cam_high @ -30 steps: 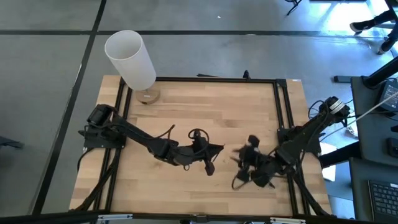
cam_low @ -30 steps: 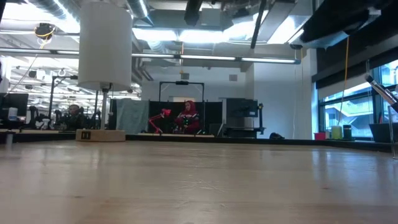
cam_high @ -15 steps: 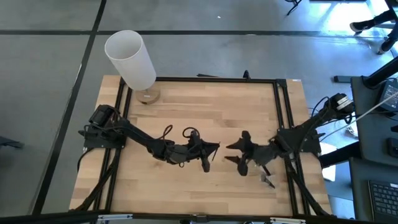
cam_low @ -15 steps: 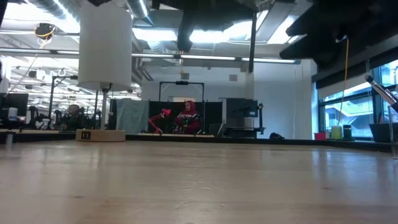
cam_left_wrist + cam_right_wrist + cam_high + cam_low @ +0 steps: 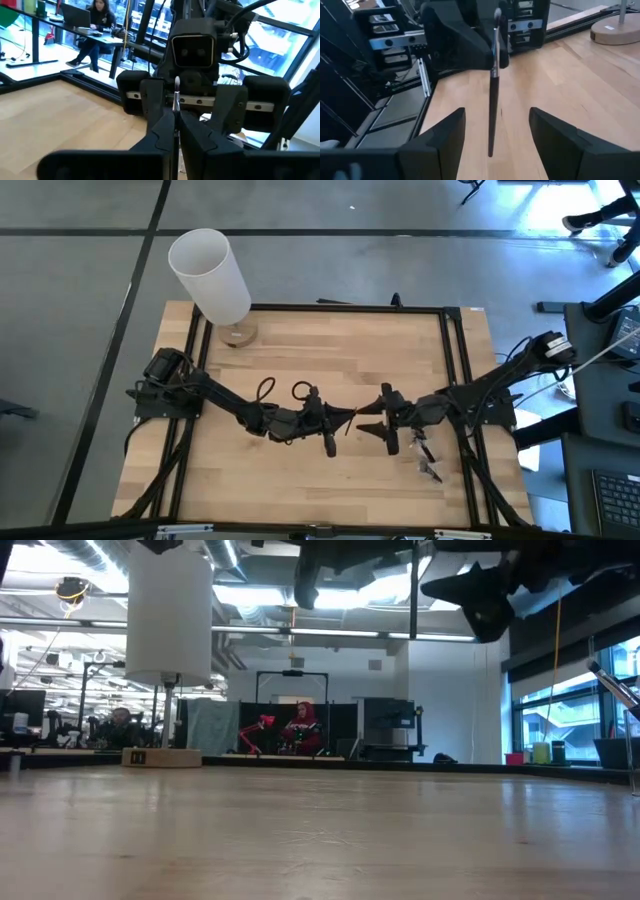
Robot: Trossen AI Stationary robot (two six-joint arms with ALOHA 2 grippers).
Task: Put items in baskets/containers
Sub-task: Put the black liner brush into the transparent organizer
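Brush (image 5: 493, 85), head visible above left end effector's fingertips

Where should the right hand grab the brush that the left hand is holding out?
Grip the brush on its bare dark handle, below the left hand, coming straight on. The handle hangs free between the right hand's open fingers, so closing there should catch it.
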